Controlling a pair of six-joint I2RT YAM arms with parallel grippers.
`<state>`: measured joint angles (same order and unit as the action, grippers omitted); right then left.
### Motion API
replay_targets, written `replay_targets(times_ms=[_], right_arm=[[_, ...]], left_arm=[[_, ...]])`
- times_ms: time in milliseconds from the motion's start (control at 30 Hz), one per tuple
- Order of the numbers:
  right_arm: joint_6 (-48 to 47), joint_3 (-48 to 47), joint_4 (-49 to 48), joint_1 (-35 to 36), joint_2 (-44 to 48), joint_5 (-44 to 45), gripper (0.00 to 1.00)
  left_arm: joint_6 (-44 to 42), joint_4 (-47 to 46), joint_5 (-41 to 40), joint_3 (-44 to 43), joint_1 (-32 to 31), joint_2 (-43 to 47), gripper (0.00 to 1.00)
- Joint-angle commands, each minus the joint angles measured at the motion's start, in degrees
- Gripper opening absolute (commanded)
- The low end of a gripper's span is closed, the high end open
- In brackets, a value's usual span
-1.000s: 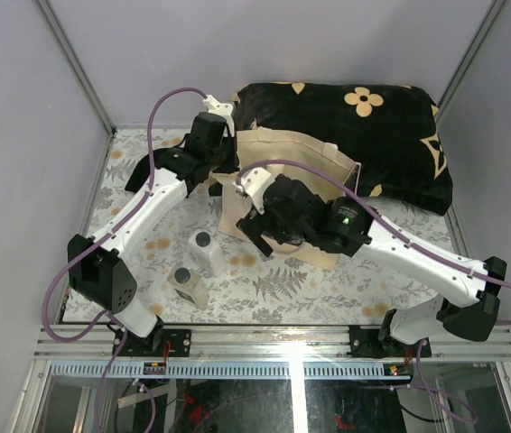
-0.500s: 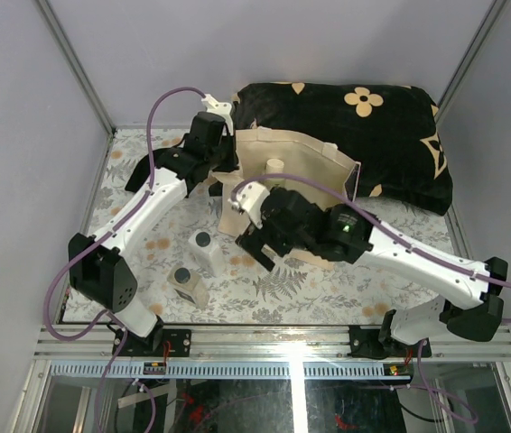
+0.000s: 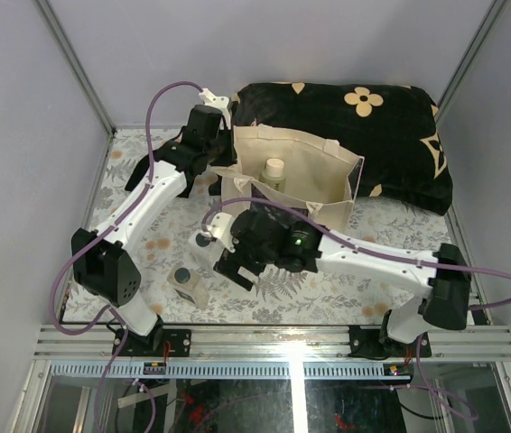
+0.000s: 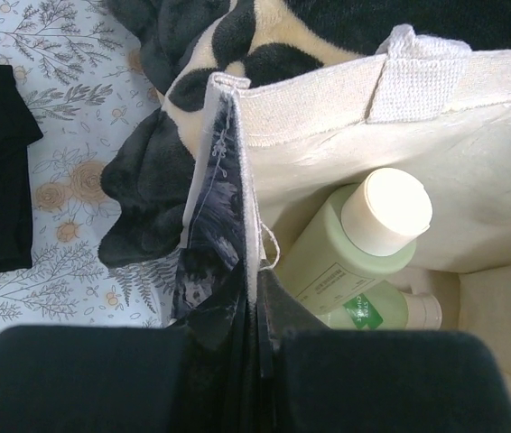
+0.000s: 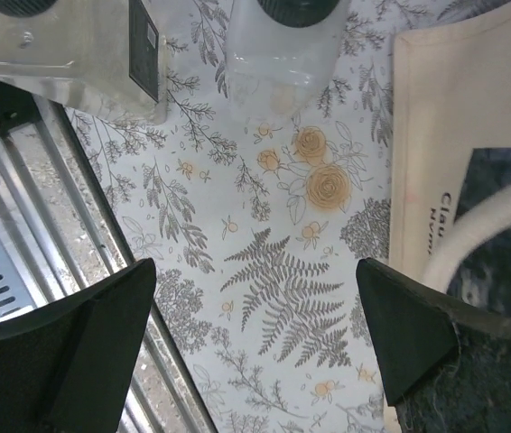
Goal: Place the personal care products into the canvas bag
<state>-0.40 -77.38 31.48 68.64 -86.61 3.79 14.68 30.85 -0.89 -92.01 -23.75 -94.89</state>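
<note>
While canvas bag (image 3: 319,161) gapes, green bottles (image 4: 339,242) rest inside.

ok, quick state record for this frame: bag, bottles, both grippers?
bag: canvas bag, mouth open
in bag: green bottle; second green bottle partly hidden behind it
on table: white bottle, squat clear bottle
left gripper: shut on bag's side edge
right gripper: open, empty, above table near the loose bottles
</note>
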Motion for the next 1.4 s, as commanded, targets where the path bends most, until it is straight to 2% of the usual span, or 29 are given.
replay_targets(times_ms=[0, 567, 1000, 1367], right_arm=[[-2.61, 0.38, -7.99, 0.45, -4.36, -3.65, 1.0], [-6.32, -1.01, -19.55, 0.44, -14.8, -2.74, 0.99], [-6.85, -4.19, -24.07, 0.24, -18.74, 6.27, 0.99], [-5.22, -6.74, -26.29, -0.58, -21.89, 2.5, 1.0]], left_arm=[[-0.41, -4.91, -0.88, -2.97, 1.13, 1.06, 0.0], [-1.23, -3.17, -0.28, -2.16, 1.08, 3.42, 0.0], [-2.01, -2.99, -0.31, -0.89, 1.07, 4.97, 0.0], [-2.45, -3.1, -0.01, -0.3, 1.23, 5.06, 0.0]])
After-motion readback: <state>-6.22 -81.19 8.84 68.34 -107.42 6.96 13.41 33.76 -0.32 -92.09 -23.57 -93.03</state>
